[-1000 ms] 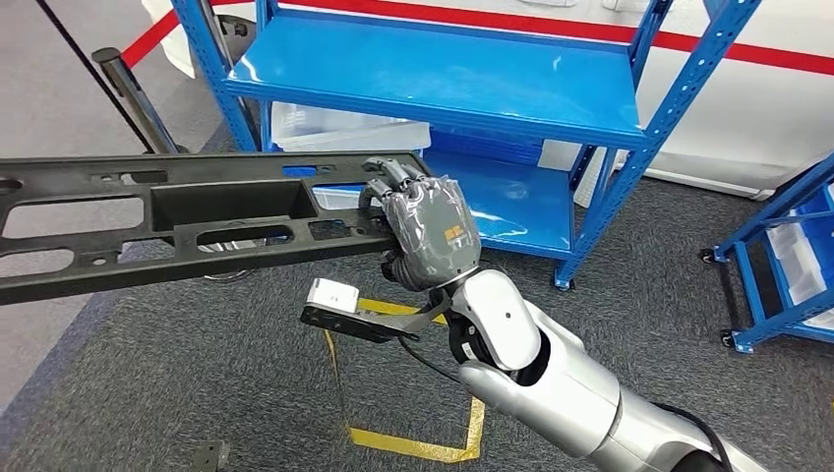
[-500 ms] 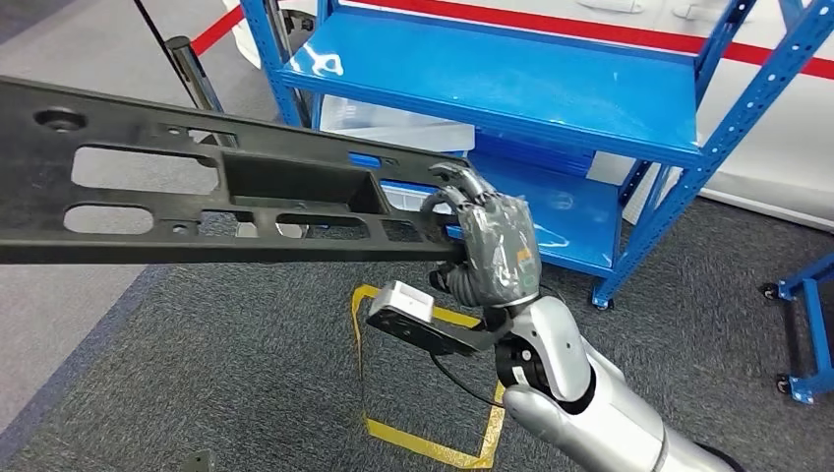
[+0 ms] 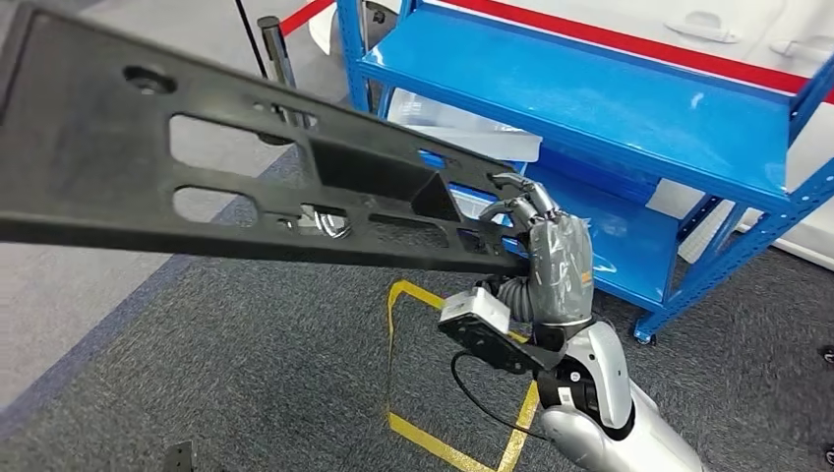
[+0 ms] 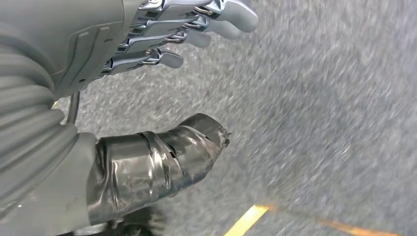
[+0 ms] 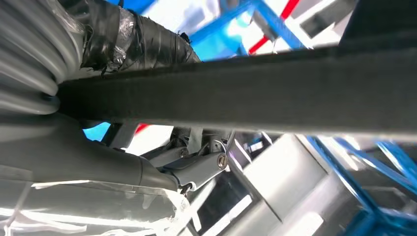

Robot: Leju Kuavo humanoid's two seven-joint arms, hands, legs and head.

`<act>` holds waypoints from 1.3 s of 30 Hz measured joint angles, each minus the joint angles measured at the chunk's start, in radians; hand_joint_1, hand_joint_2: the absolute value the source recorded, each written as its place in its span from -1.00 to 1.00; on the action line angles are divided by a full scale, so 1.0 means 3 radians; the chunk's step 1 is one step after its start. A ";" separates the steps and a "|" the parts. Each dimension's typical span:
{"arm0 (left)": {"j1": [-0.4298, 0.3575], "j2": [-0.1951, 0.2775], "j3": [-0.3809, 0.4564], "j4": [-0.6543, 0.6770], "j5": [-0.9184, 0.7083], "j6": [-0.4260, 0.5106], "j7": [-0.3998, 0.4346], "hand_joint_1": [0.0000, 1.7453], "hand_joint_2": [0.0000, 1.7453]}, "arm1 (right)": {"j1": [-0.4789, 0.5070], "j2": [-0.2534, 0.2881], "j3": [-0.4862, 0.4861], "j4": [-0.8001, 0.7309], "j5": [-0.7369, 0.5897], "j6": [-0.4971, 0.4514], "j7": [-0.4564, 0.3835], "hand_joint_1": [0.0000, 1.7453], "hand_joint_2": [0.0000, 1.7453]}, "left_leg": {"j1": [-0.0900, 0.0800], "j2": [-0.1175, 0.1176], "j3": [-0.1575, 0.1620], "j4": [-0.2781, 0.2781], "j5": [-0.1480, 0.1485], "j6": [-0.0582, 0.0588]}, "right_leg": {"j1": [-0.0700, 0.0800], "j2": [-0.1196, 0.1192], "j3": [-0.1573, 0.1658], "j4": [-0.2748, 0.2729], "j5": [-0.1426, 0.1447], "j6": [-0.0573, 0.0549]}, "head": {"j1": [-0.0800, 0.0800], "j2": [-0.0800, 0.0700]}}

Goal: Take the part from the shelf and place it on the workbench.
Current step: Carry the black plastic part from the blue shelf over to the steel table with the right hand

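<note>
Part (image 3: 226,177), long and black, slants up-left from right hand (image 3: 553,265), whose fingers (image 3: 516,202) clasp its end; left hand (image 4: 98,98) spread, empty.

No readable text, labels, brands, numbers or signs on anything in view

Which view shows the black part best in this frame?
The head view: the part stretches across the picture with its cutouts plain, and the right hand grips its far end. The right wrist view has it edge-on as a dark bar. The left wrist view looks at grey carpet past the empty left hand.
</note>
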 joint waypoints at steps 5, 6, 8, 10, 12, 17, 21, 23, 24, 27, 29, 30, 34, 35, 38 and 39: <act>-0.0047 0.0001 0.0000 0.0000 -0.0053 -0.0004 0.0065 -1.00 1.00 | 0.0037 -0.0016 -0.0041 0.0106 -0.0194 -0.0056 -0.0097 1.00 1.00 | 0.0020 -0.0224 -0.0043 0.0094 -0.0024 -0.0036 | -0.0064 0.0113 0.0106 -0.0217 0.0234 0.0044 | 0.0003 0.0000; -0.0059 0.0003 0.0000 0.0000 -0.0057 -0.0010 0.0067 -1.00 1.00 | 0.0035 -0.0015 -0.0042 0.0123 -0.0226 -0.0074 -0.0124 1.00 1.00 | 0.0023 -0.0268 -0.0073 0.0142 -0.0039 -0.0060 | -0.0079 0.0185 0.0189 -0.0390 0.0288 0.0051 | 0.0004 0.0000; -0.0084 0.0006 0.0000 0.0000 -0.0060 -0.0024 0.0062 -1.00 1.00 | 0.0038 -0.0012 -0.0042 0.0151 -0.0271 -0.0109 -0.0173 1.00 1.00 | 0.0031 -0.0350 -0.0143 0.0196 -0.0043 -0.0111 | -0.0083 0.0266 0.0241 -0.0521 0.0292 0.0041 | 0.0007 0.0000; -0.0093 0.0008 0.0000 0.0000 -0.0061 -0.0035 0.0055 -1.00 1.00 | 0.0035 0.0001 -0.0042 0.0177 -0.0301 -0.0120 -0.0215 1.00 1.00 | 0.0047 -0.0406 -0.0185 0.0191 -0.0020 -0.0153 | -0.0073 0.0187 0.0226 -0.0521 0.0306 -0.0007 | 0.0010 0.0000; -0.0101 0.0005 0.0000 0.0001 -0.0078 -0.0045 0.0055 -1.00 1.00 | 0.0020 0.0034 -0.0041 0.0207 -0.0336 -0.0112 -0.0262 1.00 1.00 | 0.0038 -0.0281 -0.0242 0.0277 -0.0065 -0.0182 | -0.0073 0.0107 0.0224 -0.0534 0.0323 -0.0053 | -0.0004 0.0000; -0.0162 0.0004 0.0000 0.0001 -0.0155 -0.0052 0.0087 -1.00 1.00 | -0.0020 0.0159 -0.0019 0.0332 -0.0382 0.0006 -0.0361 1.00 1.00 | 0.0018 0.0002 -0.0614 0.1070 -0.0392 -0.0185 | -0.0013 -0.0109 0.0220 -0.0541 0.0319 -0.0103 | -0.0030 0.0000; -0.0171 0.0010 0.0000 0.0001 -0.0179 -0.0057 0.0094 -1.00 1.00 | -0.0064 0.0271 0.0032 0.0426 -0.0379 0.0055 -0.0414 1.00 1.00 | -0.0076 0.0175 -0.0257 0.0415 -0.0094 -0.0061 | 0.0029 -0.0266 0.0238 -0.0546 0.0304 -0.0117 | -0.0028 0.0000; -0.0184 0.0019 0.0000 0.0001 -0.0189 -0.0058 0.0094 -1.00 1.00 | -0.0092 0.0321 0.0058 0.0463 -0.0365 0.0059 -0.0435 1.00 1.00 | -0.0134 0.0267 -0.0156 0.0194 -0.0059 -0.0001 | 0.0034 -0.0336 0.0245 -0.0560 0.0301 -0.0106 | -0.0027 0.0000; -0.0184 0.0025 0.0000 0.0001 -0.0194 -0.0059 0.0094 -1.00 1.00 | -0.0099 0.0343 0.0069 0.0480 -0.0352 0.0058 -0.0443 1.00 1.00 | -0.0145 0.0245 -0.0156 0.0176 -0.0059 0.0015 | 0.0036 -0.0372 0.0253 -0.0571 0.0301 -0.0097 | -0.0029 0.0000; -0.0156 0.0033 0.0000 0.0001 -0.0215 -0.0059 0.0081 -1.00 1.00 | -0.0100 0.0407 0.0091 0.0526 -0.0301 0.0041 -0.0461 1.00 1.00 | -0.0112 0.0129 -0.0074 0.0059 -0.0003 0.0057 | 0.0033 -0.0305 0.0277 -0.0549 0.0258 -0.0058 | -0.0026 0.0000; -0.0149 0.0032 0.0000 0.0001 -0.0232 -0.0059 0.0066 -1.00 1.00 | -0.0088 0.0426 0.0108 0.0551 -0.0273 0.0018 -0.0468 1.00 1.00 | -0.0076 0.0060 -0.0033 0.0003 0.0032 0.0076 | 0.0020 -0.0097 0.0159 -0.0276 0.0110 -0.0034 | -0.0018 0.0000; -0.0149 0.0032 0.0000 0.0001 -0.0238 -0.0059 0.0060 -1.00 1.00 | -0.0076 0.0430 0.0117 0.0564 -0.0260 0.0008 -0.0468 1.00 1.00 | -0.0067 0.0020 -0.0032 0.0001 0.0037 0.0085 | 0.0012 -0.0029 0.0054 -0.0068 0.0017 -0.0022 | -0.0018 0.0000; -0.0120 0.0032 0.0000 0.0001 -0.0244 -0.0062 0.0030 -1.00 1.00 | -0.0022 0.0431 0.0133 0.0624 -0.0208 -0.0007 -0.0444 1.00 1.00 | -0.0039 -0.0180 -0.0038 0.0053 0.0011 0.0056 | -0.0035 0.0034 -0.0073 0.0073 0.0123 0.0035 | -0.0017 0.0000; -0.0111 0.0032 0.0000 0.0001 -0.0248 -0.0064 0.0016 -1.00 1.00 | -0.0009 0.0431 0.0133 0.0634 -0.0205 -0.0010 -0.0443 1.00 1.00 | -0.0029 -0.0229 -0.0046 0.0086 -0.0008 0.0036 | -0.0054 0.0081 0.0013 -0.0132 0.0247 0.0051 | -0.0016 0.0000; -0.0094 0.0033 0.0000 0.0001 -0.0265 -0.0085 -0.0029 -1.00 1.00 | 0.0060 0.0433 0.0133 0.0651 -0.0215 -0.0051 -0.0441 1.00 1.00 | -0.0010 -0.0358 -0.0127 0.0203 -0.0062 -0.0038 | -0.0091 0.0304 0.0182 -0.0523 0.0357 0.0060 | -0.0016 0.0000; -0.0081 0.0034 0.0000 0.0001 -0.0274 -0.0093 -0.0043 -1.00 1.00 | 0.0088 0.0433 0.0133 0.0653 -0.0220 -0.0071 -0.0440 1.00 1.00 | -0.0002 -0.0397 -0.0152 0.0215 -0.0062 -0.0062 | -0.0085 0.0319 0.0186 -0.0530 0.0336 0.0043 | -0.0016 0.0000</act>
